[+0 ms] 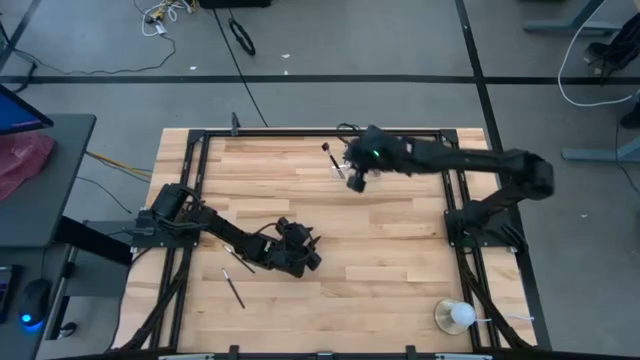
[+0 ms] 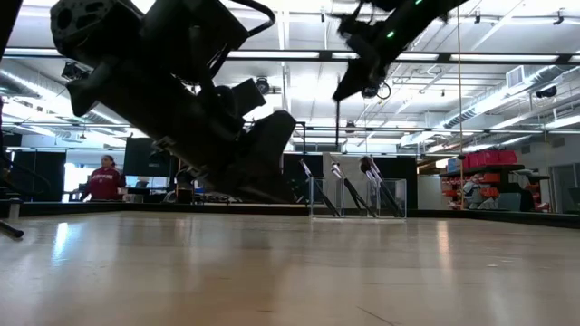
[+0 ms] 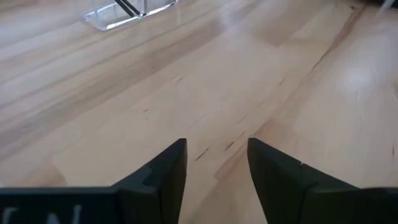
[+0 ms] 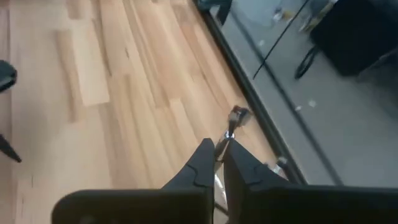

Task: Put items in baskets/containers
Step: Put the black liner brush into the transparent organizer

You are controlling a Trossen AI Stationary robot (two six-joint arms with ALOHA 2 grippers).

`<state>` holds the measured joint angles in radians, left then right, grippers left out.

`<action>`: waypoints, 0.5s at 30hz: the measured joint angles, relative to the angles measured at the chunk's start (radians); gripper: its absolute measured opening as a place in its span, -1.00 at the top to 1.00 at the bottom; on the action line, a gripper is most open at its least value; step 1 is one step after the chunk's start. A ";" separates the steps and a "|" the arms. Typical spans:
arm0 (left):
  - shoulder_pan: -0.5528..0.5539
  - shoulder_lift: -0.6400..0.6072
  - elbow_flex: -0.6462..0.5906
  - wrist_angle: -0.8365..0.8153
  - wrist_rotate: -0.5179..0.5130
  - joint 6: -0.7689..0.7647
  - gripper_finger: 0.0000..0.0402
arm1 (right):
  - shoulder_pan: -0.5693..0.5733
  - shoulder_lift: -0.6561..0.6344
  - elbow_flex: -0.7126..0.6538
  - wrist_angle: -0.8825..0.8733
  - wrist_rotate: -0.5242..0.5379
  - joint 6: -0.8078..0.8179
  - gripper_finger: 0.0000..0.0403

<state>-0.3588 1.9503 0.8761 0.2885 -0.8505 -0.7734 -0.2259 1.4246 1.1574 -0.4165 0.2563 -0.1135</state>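
My right gripper (image 1: pixel 352 180) hangs high over the far middle of the table, shut on a thin brush (image 4: pixel 231 127). Below and beside it stands the clear organizer (image 2: pixel 358 195), with several dark brushes (image 2: pixel 349 192) leaning inside; the left wrist view shows the organizer (image 3: pixel 124 14) too. My left gripper (image 1: pixel 305 255) is open, low over bare wood (image 3: pixel 217 155) at the near left. Two loose brushes (image 1: pixel 238 262) (image 1: pixel 233 290) lie flat on the table to its left. My right gripper pinches the brush's thin shaft (image 4: pixel 224 144) between its two fingertips, just behind the silvery ferrule. The fingers slant down toward the table's left side and lie along the brush. The ferrule end (image 4: pixel 238 114) sticks out past the fingertips, lifted clear of the table.
A white ball on a clear round base (image 1: pixel 455 315) stands at the near right corner. A black frame (image 1: pixel 320 130) runs round the tabletop. In the low view, people (image 2: pixel 104 179) show in the room beyond the table.
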 joint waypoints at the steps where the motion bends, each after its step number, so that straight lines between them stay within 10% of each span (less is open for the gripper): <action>1: 0.000 0.000 0.000 0.004 -0.002 0.000 0.13 | -0.028 0.031 0.024 -0.015 -0.036 -0.010 0.96; 15: 0.000 0.000 0.000 0.015 -0.032 0.023 0.14 | -0.184 0.291 0.141 -0.095 -0.265 -0.045 0.95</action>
<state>-0.3584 1.9503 0.8764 0.3035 -0.8826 -0.7504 -0.4103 1.7154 1.2987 -0.5118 -0.0090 -0.1590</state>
